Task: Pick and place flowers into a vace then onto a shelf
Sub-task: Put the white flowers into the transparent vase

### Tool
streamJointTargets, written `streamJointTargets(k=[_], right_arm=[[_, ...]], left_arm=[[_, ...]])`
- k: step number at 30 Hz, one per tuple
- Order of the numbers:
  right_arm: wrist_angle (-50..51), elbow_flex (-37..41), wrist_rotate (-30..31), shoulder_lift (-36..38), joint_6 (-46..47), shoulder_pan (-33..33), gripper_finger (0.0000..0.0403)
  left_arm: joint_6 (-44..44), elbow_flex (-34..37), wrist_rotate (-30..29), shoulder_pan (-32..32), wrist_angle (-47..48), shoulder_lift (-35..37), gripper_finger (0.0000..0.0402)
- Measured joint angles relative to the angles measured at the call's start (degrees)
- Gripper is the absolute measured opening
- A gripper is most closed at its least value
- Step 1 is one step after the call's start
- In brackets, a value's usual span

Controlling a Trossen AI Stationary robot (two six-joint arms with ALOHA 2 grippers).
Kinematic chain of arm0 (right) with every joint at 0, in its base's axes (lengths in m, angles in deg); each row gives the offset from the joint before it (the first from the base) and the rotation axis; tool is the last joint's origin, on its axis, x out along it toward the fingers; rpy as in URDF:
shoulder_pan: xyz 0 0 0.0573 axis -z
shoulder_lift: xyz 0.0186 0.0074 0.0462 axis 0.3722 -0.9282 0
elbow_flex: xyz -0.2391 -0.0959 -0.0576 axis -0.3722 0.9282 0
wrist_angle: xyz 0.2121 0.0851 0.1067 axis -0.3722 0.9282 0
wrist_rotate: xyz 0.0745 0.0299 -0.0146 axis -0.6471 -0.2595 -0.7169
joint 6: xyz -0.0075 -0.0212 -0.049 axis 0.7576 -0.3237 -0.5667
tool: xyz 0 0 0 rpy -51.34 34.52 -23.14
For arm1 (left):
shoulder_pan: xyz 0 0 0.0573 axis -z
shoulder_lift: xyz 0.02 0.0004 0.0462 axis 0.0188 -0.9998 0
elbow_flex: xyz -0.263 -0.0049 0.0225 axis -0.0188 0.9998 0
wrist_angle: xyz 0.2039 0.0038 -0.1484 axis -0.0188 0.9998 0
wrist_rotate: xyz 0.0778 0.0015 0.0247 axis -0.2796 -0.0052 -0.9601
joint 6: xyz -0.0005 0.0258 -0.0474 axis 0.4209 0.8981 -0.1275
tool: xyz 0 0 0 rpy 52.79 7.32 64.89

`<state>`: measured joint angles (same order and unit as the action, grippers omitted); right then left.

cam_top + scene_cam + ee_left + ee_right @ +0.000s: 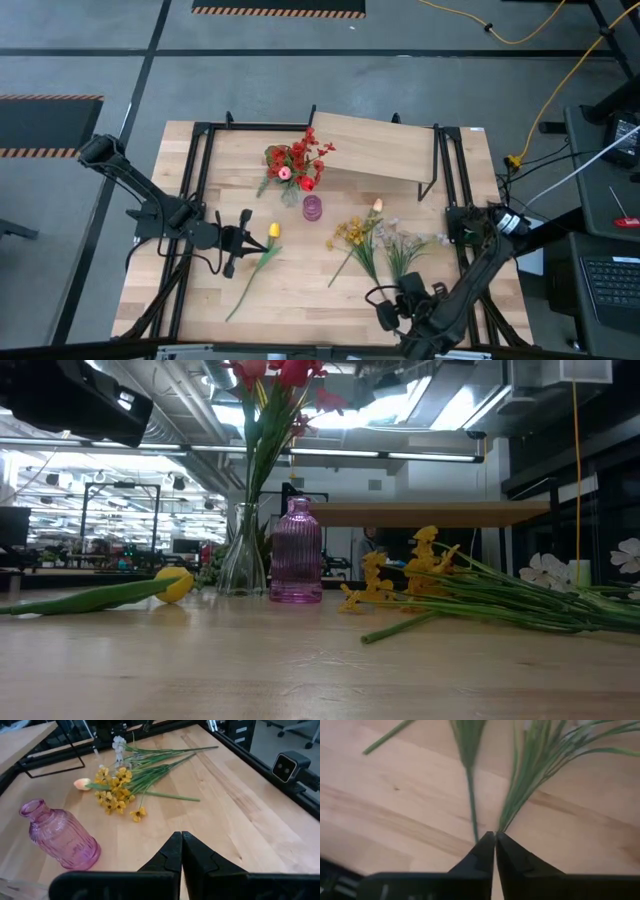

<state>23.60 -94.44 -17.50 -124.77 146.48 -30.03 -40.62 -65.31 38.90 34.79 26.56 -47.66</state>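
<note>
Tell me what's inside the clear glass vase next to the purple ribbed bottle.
The clear glass vase holds green stems topped with red blossoms and one pink bloom. The purple ribbed glass bottle beside it shows no stems. The vase's bottom is hard to make out.

Workshop interior: grey floor, open ceiling, equipment to one side.

Floor (300,85): grey, crossed by dark seam lines; two black mats edged in orange-and-black hazard stripes, one (278,7) beyond the bench, one (45,123) to its left. Yellow cable (545,30) trailing across the floor at upper right. Laptop keyboard (610,282) on a dark surface at far right. Ceiling (400,405): exposed ducts and bright strip lights. Dark frames and racks (110,525) stand deep in the hall behind.
</note>
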Motion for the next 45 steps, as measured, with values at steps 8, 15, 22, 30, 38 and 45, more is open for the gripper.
streamJointTargets(k=[8,15,22,30,38,45], right_arm=[[-2.68,6.12,0.16,0.02,3.92,-0.5,0.0131],[-6.78,11.11,0.2,0.02,7.35,-0.26,0.0193],[-20.13,17.58,0.23,0.02,6.88,-0.26,0.0196],[-26.79,24.19,0.03,0.23,7.25,-0.03,0.0163],[-26.42,25.04,-4.46,0.37,4.32,1.63,0.0091],[-24.41,25.0,-4.96,0.29,10.49,1.95,0.0014]], left_arm=[[-0.51,0.0,0.13,0.0,-0.01,0.0,0.0004],[-0.98,0.0,0.12,0.0,-0.01,0.0,0.0002],[-2.0,0.0,0.1,0.0,0.34,0.0,0.0005],[-2.35,0.02,0.08,0.0,0.5,0.0,0.0001],[-2.89,0.02,0.06,0.0,1.04,0.0,0.0003],[-3.12,0.02,0.06,0.0,1.05,0.0,0.0005]])
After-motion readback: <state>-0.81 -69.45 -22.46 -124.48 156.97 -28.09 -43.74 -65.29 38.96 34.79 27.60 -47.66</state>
